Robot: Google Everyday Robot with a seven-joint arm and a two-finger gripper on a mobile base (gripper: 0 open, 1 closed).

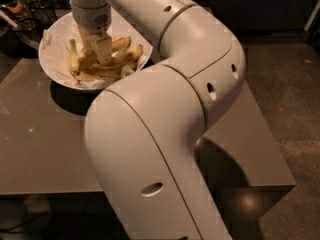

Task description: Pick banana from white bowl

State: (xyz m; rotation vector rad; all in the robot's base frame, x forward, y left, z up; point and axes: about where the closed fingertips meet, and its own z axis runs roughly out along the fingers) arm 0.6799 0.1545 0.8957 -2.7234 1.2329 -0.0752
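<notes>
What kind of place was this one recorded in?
Probably an indoor office or lab space: a plain grey table, dark speckled floor, and a white bowl of bananas with the gripper inside it.

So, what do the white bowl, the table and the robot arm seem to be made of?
The white bowl: ceramic or plastic, unclear; crumpled white paper lines it. The table: smooth grey semi-gloss top, perhaps laminate; soft reflections show. The arm: glossy moulded white plastic shell, with seams and holes. The end effector is down in the bowl among the bananas.
</notes>
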